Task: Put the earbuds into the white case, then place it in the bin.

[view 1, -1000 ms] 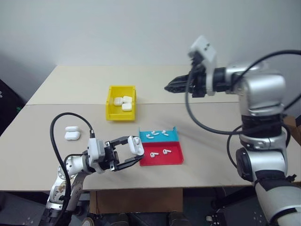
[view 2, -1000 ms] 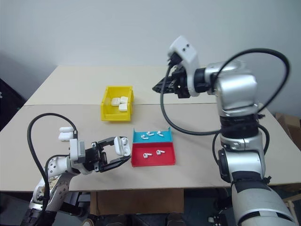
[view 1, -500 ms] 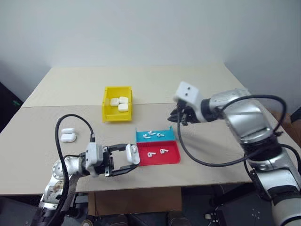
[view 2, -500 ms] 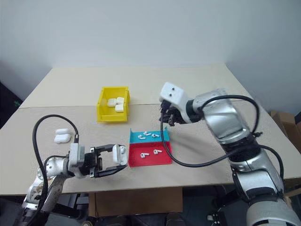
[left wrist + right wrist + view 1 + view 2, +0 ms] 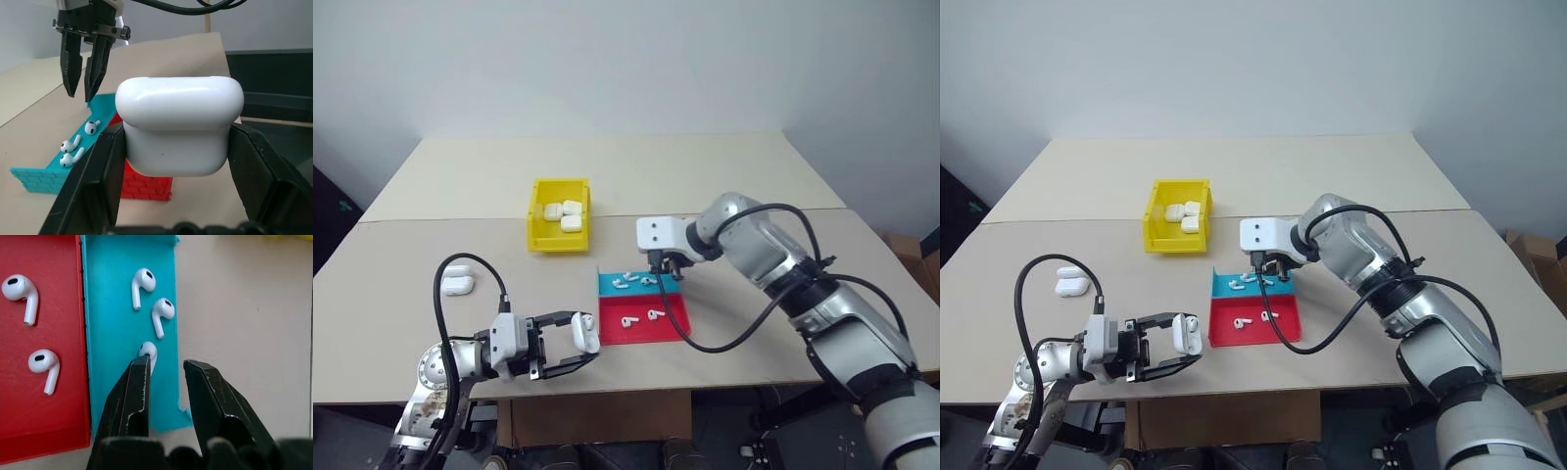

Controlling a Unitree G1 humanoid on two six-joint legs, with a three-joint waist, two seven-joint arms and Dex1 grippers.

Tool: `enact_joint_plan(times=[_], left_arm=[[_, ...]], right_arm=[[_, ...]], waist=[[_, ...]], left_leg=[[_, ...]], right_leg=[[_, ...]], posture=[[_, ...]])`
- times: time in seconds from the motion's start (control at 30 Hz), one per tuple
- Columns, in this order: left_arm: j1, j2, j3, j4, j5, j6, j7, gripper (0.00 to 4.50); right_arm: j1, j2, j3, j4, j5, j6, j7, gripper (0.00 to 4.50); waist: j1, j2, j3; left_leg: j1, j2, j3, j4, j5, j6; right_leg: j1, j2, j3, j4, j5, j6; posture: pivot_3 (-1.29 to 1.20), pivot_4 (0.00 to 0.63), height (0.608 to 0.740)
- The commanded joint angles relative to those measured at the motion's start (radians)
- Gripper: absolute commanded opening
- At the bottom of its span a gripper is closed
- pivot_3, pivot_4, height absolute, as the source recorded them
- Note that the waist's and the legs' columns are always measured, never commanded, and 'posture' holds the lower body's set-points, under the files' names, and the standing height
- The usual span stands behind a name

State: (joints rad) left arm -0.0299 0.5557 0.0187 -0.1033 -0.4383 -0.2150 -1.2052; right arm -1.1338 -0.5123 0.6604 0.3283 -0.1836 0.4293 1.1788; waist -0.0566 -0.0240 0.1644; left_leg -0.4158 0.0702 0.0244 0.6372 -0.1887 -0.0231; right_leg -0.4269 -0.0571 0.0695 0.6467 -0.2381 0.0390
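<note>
Since a second ago my right gripper [image 5: 1269,271] has dropped from high over the far side of the table [image 5: 460,166] to just above the blue half of the tray [image 5: 671,286]. My left gripper [image 5: 570,345] has sunk a little near the front edge. The camera has tilted slightly too, so the whole scene sits a little differently.

Right fingers stand slightly parted, empty, tips just over the blue half's right edge; in the right wrist view one fingertip [image 5: 139,369] partly covers an earbud [image 5: 148,351], though I cannot tell if it touches. Two more earbuds [image 5: 144,282] lie beyond it on the blue, and two on the red half [image 5: 58,382].

Left gripper is clenched on the case [image 5: 179,125], holding it by its sides, lid open, off the table just left of the tray's front-left corner.

Bin [image 5: 544,238] sits mid-table, behind and left of the tray, with three cases [image 5: 563,214] inside. Two spare cases [image 5: 458,281] lie together toward the table's left edge.

Table surface is plain beige with a seam running across it, level with the bin's middle. Behind it is a bare pale wall [image 5: 626,59]; a cardboard box [image 5: 911,255] shows at the right.
</note>
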Motion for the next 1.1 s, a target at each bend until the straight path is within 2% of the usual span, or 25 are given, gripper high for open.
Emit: enact_joint_plan(times=[0.03,0.3,0.4,0.53,0.97,1.03,1.1], left_arm=[[0.015,0.003,0.016,-0.046,-0.006,-0.024,0.017,2.79],[0.029,0.013,0.022,-0.06,0.01,-0.027,0.04,2.79],[0.031,0.016,0.021,-0.065,0.007,-0.023,0.049,2.79],[0.04,0.014,0.016,-0.075,0.014,-0.023,0.063,2.79],[0.076,0.015,0.012,-0.113,0.029,-0.016,0.107,2.79],[0.083,0.015,0.014,-0.122,0.031,-0.01,0.116,2.79],[0.088,0.016,0.015,-0.13,0.035,-0.006,0.125,2.79]], right_arm=[[-0.053,0.047,-0.004,0.074,-0.046,-0.114,-0.006,1.42],[-0.13,0.162,0.002,0.354,-0.115,-0.388,-0.027,1.42],[-0.157,0.189,-0.003,0.433,-0.142,-0.446,-0.019,1.97],[-0.179,0.209,-0.013,0.498,-0.168,-0.497,-0.008,3.13],[-0.231,0.288,-0.039,0.695,-0.199,-0.581,0.023,3.13],[-0.239,0.295,-0.032,0.727,-0.219,-0.595,-0.005,2.76],[-0.244,0.299,-0.034,0.746,-0.227,-0.612,-0.012,2.76]], waist=[[0.001,0.0,0.0],[0.002,0.0,0.0],[0.004,0.0,0.0],[0.007,0.0,0.0],[0.008,0.0,0.0],[0.009,0.0,0.0],[0.009,0.0,0.0]], left_leg=[[0.0,0.0,0.0,0.0,0.0,0.0],[0.0,0.0,0.0,0.0,0.0,0.0],[0.0,0.0,0.0,0.0,0.0,0.0],[0.0,0.0,0.0,0.0,0.0,0.0],[0.0,0.0,0.0,-0.001,0.0,0.0],[0.0,0.0,0.0,-0.001,0.0,0.0],[0.0,0.0,0.0,-0.001,0.0,0.0]], right_leg=[[0.0,0.0,0.0,0.0,0.0,0.0],[0.0,0.0,0.0,0.0,0.0,0.0],[0.0,0.0,0.0,0.0,0.0,0.0],[0.0,0.0,0.0,0.0,0.0,-0.001],[0.0,0.0,0.0,0.0,0.0,-0.001],[0.0,0.0,0.0,0.0,0.0,-0.001],[0.0,0.0,0.0,0.0,0.0,-0.001]], posture=[[0.0,0.15,0.74],[0.0,0.15,0.74],[0.0,0.15,0.74],[0.0,0.15,0.74],[0.0,0.15,0.74],[0.0,0.15,0.74],[0.0,0.15,0.74]])
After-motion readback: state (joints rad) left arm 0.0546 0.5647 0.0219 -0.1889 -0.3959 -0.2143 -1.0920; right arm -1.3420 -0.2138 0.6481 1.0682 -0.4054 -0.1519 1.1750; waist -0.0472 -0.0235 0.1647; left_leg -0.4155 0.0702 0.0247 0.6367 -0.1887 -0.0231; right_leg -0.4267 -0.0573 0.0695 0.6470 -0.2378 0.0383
